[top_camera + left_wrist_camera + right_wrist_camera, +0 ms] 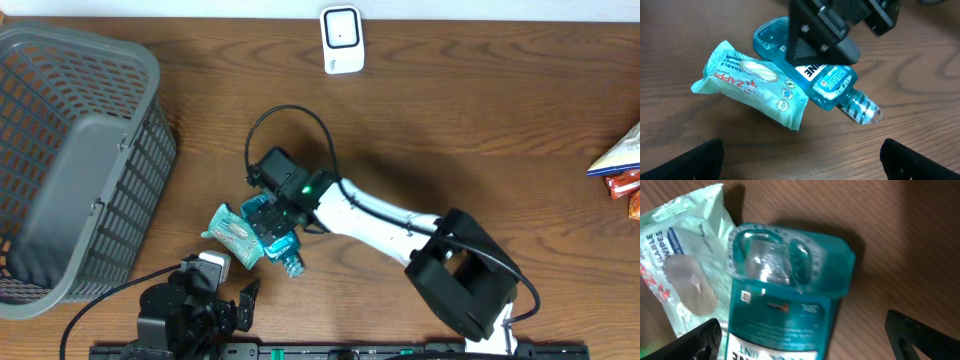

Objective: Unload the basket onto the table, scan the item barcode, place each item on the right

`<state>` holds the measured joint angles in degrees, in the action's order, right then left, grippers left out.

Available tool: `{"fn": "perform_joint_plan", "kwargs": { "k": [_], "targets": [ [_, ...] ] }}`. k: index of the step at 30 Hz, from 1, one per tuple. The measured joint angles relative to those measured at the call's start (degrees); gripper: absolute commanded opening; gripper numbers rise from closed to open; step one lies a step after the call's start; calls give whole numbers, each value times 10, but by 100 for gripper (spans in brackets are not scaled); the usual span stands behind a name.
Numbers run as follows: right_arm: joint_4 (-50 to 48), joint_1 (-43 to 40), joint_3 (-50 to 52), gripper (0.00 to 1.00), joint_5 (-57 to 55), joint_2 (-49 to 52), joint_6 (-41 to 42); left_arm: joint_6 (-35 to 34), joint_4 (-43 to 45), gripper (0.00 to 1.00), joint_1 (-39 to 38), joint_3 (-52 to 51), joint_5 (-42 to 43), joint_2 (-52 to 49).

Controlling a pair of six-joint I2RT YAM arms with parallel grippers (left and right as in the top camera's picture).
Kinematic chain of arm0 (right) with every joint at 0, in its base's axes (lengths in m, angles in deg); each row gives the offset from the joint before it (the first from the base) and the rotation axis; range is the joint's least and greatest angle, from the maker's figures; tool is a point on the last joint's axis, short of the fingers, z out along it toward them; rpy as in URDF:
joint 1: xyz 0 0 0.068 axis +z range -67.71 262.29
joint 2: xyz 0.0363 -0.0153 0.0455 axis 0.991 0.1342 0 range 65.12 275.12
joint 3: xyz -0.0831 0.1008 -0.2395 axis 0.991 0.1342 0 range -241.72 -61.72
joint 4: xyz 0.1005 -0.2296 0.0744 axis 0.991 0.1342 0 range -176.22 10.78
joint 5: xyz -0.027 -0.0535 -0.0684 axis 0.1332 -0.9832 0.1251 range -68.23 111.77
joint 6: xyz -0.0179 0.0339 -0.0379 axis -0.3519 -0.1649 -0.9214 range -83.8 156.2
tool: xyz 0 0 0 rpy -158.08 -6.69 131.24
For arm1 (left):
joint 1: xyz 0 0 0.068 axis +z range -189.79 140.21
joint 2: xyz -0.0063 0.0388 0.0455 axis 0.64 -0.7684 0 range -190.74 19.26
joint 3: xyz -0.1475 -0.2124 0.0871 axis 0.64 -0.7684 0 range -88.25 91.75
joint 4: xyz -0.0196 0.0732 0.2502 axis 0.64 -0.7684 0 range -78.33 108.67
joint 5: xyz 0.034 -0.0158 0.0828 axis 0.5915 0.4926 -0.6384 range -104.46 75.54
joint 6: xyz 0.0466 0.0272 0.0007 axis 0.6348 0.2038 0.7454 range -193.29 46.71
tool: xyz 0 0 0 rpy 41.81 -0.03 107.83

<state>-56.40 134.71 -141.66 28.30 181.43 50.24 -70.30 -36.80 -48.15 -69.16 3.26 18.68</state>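
1. Bottle point(282, 246): teal, on its side on the table point(450, 120), touching the wipes point(230, 232), cap toward the robot.
2. Right gripper point(806, 342): poised over the bottle, jaws spread wide, holding nothing. Step judged: the grasp.
3. Next move calls for closing on the bottle's body, then carrying its barcode to the scanner point(341, 38), well apart at the far edge.
4. Left gripper point(801, 165): near, fully spread, empty.
5. Left wrist view shows cap and label; right wrist view only the base end; overhead alone shows the scanner.
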Motion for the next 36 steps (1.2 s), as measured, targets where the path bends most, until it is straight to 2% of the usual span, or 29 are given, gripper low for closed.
{"fn": "perform_joint_plan", "kwargs": {
  "k": [3,9,12,14,16,17,19,22,24,26,31,36],
  "targets": [
    [-10,6,0,85,-26,30,27,0,0,99,0,0,0,0],
    [37,-6,-10,79,-102,35,71,0,0,99,0,0,0,0],
    [72,-28,-12,64,-123,35,83,0,0,99,0,0,0,0],
    [91,-49,-16,60,-123,35,90,0,0,99,0,0,0,0],
    [105,-70,-18,48,-125,35,92,0,0,99,0,0,0,0],
    [111,-80,-21,36,-129,35,92,0,0,99,0,0,0,0],
    [128,-90,-24,29,-147,33,87,0,0,99,0,0,0,0],
    [148,-89,-40,27,-203,-4,78,0,1,99,0,0,0,0],
    [140,-96,-37,27,-172,3,64,0,0,99,0,0,0,0],
    [137,-105,-35,33,-114,23,37,0,0,100,0,0,0,0],
    [145,-127,-29,35,23,37,-42,0,0,99,0,0,0,0],
    [145,-136,-28,35,60,37,-79,0,0,100,0,0,0,0]
  ]
}}
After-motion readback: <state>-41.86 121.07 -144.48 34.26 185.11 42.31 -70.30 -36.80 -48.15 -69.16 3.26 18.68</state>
